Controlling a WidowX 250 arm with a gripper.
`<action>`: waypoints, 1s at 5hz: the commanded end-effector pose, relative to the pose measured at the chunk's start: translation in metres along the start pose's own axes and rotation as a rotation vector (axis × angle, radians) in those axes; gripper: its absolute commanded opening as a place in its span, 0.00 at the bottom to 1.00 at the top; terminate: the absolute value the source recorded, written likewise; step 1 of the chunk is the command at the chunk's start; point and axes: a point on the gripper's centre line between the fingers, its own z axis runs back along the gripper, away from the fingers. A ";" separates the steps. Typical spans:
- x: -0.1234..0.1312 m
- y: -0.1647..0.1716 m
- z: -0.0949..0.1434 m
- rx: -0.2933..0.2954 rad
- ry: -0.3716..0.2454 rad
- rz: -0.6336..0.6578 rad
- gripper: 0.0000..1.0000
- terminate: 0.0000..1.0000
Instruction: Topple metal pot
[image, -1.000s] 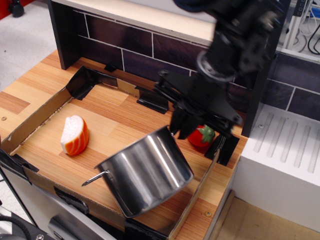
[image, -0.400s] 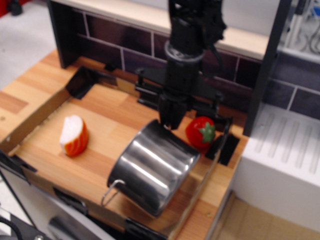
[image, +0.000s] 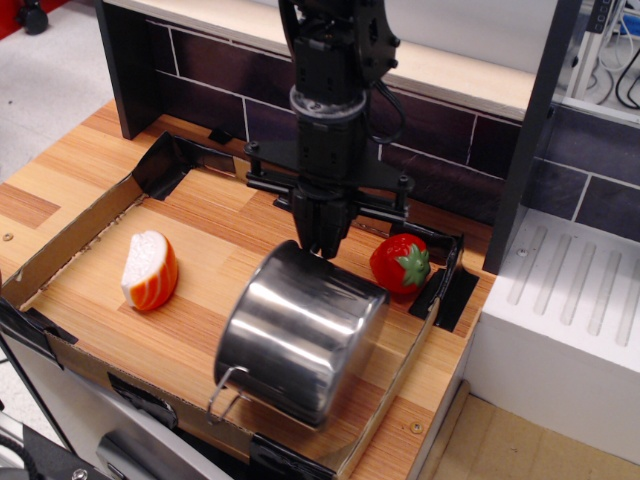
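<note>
The metal pot (image: 298, 335) is a big shiny steel cylinder. It is tipped well over on the wooden board, leaning toward the front left, with one wire loop handle (image: 226, 388) low at the front. My gripper (image: 322, 246) hangs straight down from the black arm. Its fingers are pinched together on the pot's raised far edge. I cannot see the pot's opening or its second handle.
A red toy strawberry (image: 400, 264) lies just right of the pot. An orange and white sushi piece (image: 150, 270) lies at the left. A low cardboard wall (image: 70, 240) rings the board. A dark tiled back wall (image: 220, 85) stands behind, and a white drainer (image: 570, 300) is at the right.
The arm swung left and now hangs upright over the pot's far edge. The pot rolled further over, and its handle moved from the left side to the front.
</note>
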 end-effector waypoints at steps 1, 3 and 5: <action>0.000 0.001 0.021 0.000 -0.118 -0.010 1.00 0.00; -0.004 0.001 0.064 -0.016 -0.223 0.006 1.00 0.00; -0.008 -0.001 0.092 -0.086 -0.164 0.003 1.00 0.00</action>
